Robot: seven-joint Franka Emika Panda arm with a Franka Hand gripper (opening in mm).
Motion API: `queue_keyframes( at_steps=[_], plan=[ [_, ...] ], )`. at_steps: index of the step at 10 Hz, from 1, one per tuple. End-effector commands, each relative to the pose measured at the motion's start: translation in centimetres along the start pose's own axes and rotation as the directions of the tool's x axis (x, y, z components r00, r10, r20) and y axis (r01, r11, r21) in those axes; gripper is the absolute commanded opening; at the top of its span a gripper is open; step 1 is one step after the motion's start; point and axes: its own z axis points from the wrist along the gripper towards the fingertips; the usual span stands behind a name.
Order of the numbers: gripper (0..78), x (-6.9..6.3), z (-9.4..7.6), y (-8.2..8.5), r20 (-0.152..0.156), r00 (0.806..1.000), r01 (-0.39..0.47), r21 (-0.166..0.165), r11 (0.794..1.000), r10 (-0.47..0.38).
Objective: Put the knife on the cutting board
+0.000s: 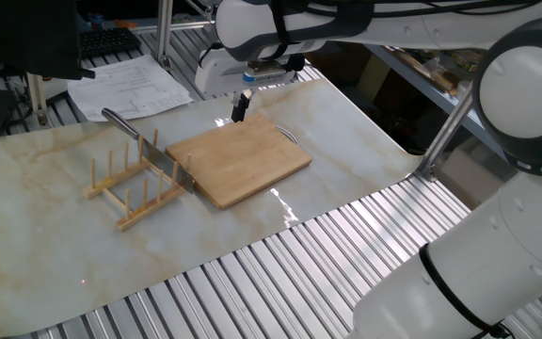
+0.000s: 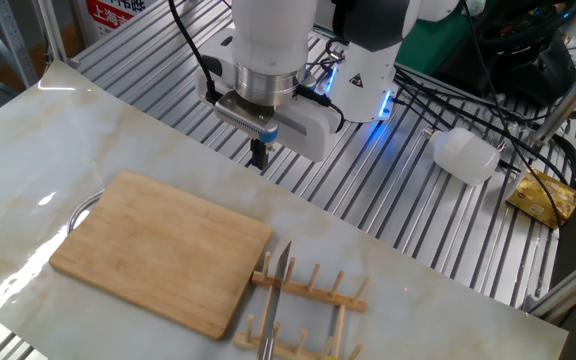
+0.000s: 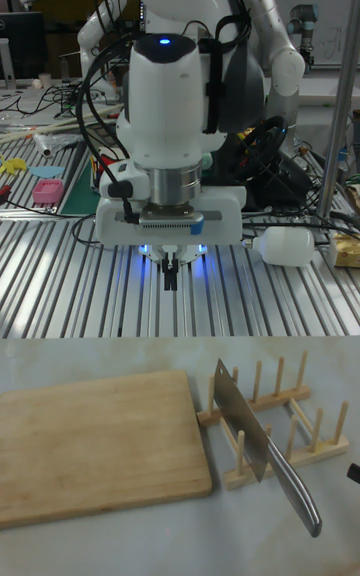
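Observation:
The knife (image 1: 145,146) (image 2: 276,297) (image 3: 255,438) rests in the wooden rack with upright dowels (image 1: 130,186) (image 2: 303,305) (image 3: 275,418), blade slanted down between the dowels and handle sticking up and out. The light-brown cutting board (image 1: 238,160) (image 2: 163,250) (image 3: 95,444) lies flat beside the rack with nothing on it. My gripper (image 1: 241,105) (image 2: 259,156) (image 3: 171,279) hangs above the table past the board's far edge, away from the knife. Its fingers are together and hold nothing.
Printed papers (image 1: 130,85) and a keyboard (image 1: 109,41) lie at the table's back in one fixed view. A white bottle (image 2: 465,155) (image 3: 290,248) and a yellow packet (image 2: 543,195) sit on the ribbed metal surface behind the marble top.

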Motion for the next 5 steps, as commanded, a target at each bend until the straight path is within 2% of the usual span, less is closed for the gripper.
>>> queue_keyframes(
  at_steps=[1,5],
  plan=[
    [0.0,0.0,0.0,0.0,-0.055,0.998,-0.006,-0.106,0.994,0.0],
    [0.0,0.0,-0.04,0.17,-0.056,0.998,-0.016,-0.116,0.993,0.01]
  ],
)
